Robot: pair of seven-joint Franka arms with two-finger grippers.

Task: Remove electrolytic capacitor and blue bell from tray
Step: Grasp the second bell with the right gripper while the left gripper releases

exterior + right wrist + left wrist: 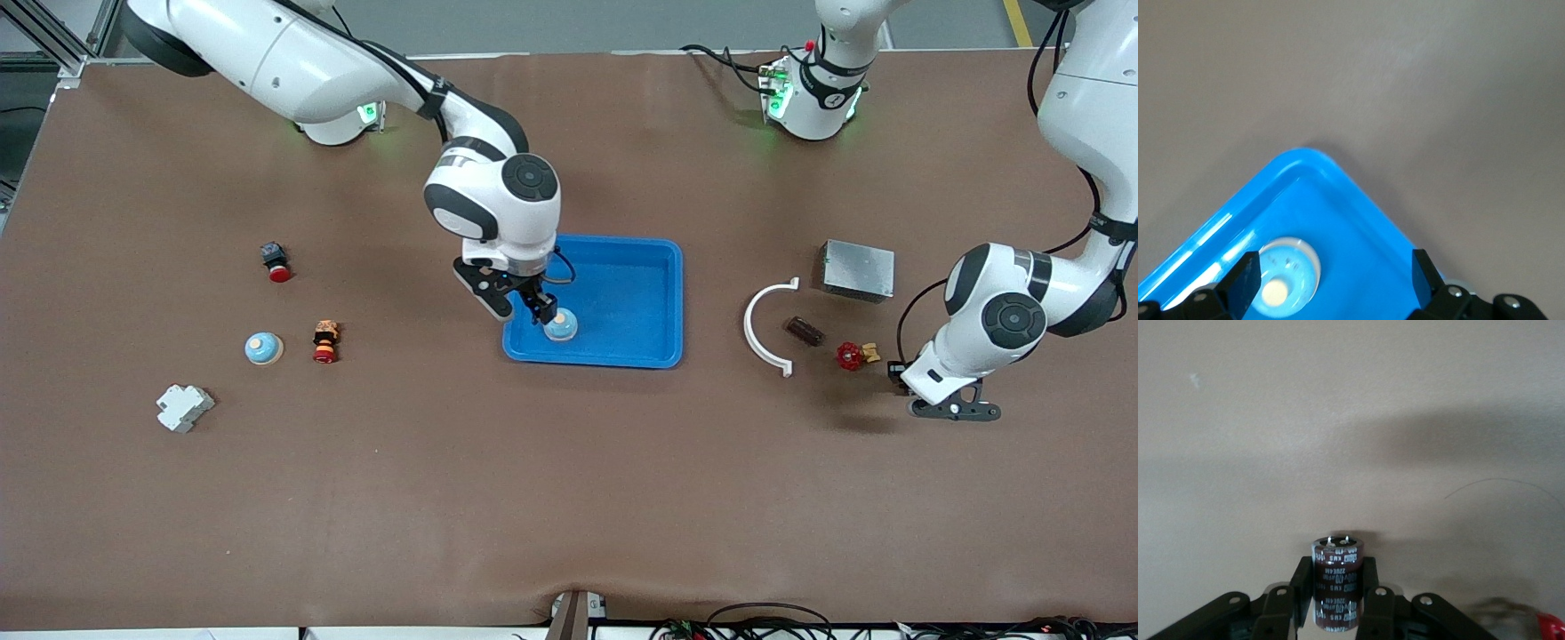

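Note:
A blue bell (560,327) with a cream knob sits in the blue tray (636,267), in the corner nearest the front camera at the right arm's end. My right gripper (544,313) is just above it, open and empty. In the right wrist view the bell (1288,275) lies on the tray floor (1351,233) between the spread fingers of the right gripper (1335,280), close to one of them. My left gripper (896,372) hangs low over the table beside a red valve (851,356). In the left wrist view the left gripper (1336,590) is shut on a dark brown capacitor (1336,583).
A brown cylinder (805,331), a white curved piece (766,327) and a grey metal box (858,270) lie near the left arm. A second blue bell (264,348), a red button (276,263), a small figurine (325,341) and a white breaker (184,407) lie at the right arm's end.

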